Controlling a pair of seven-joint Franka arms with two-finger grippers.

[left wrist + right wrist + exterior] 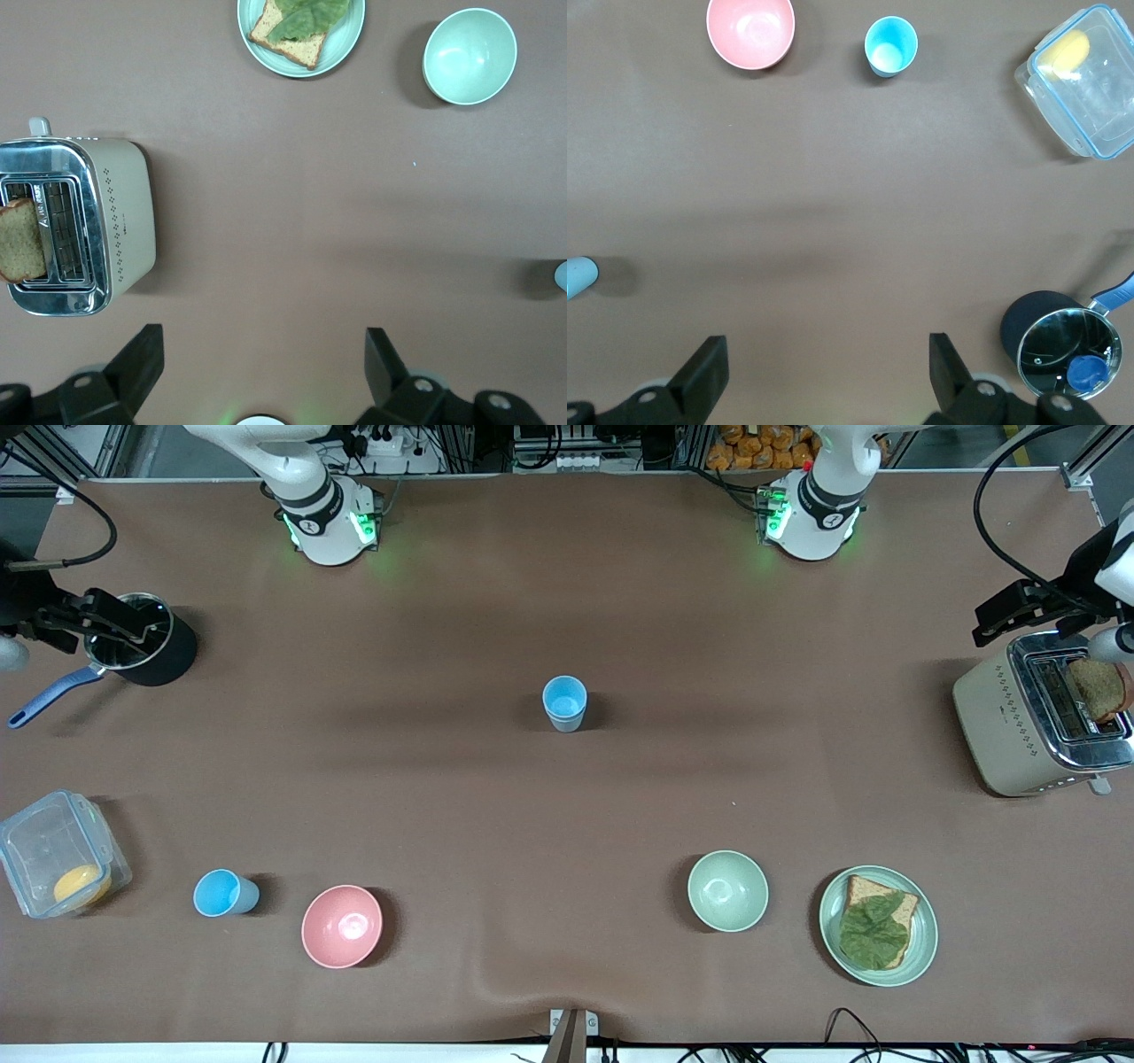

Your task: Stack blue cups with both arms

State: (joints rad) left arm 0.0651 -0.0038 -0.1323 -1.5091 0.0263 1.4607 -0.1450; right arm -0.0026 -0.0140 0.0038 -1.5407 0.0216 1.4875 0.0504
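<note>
Nearest the front camera, toward the right arm's end of the counter [567, 602], you have a blue cup [226, 893] standing upright and alone between the clear lidded box [60, 866] and the pink bowl [342, 926]. Toward the left arm's end sit the green bowl [727, 890] and the plate [921, 943] with bread and a leaf on it.

Farther up, at mid-counter, stands the middle cup [564, 703]. Its rim looks doubled, so it may already be one cup nested in another, but you cannot settle that from these views. Either way, the two blue cup spots are well apart, so the stacking is not complete: the lone cup is not in or on the middle one.

Open counter lies between the two cups. The pink bowl stands just beside the lone cup, so watch it on any approach there.

Farthest back, the right claw [824, 372] hangs over the black saucepan [142, 642] area with its fingers spread and holding nothing. The left claw [261, 367] hangs over the toaster [1036, 717], also spread and holding nothing. Both arms wait at the counter's ends.
</note>
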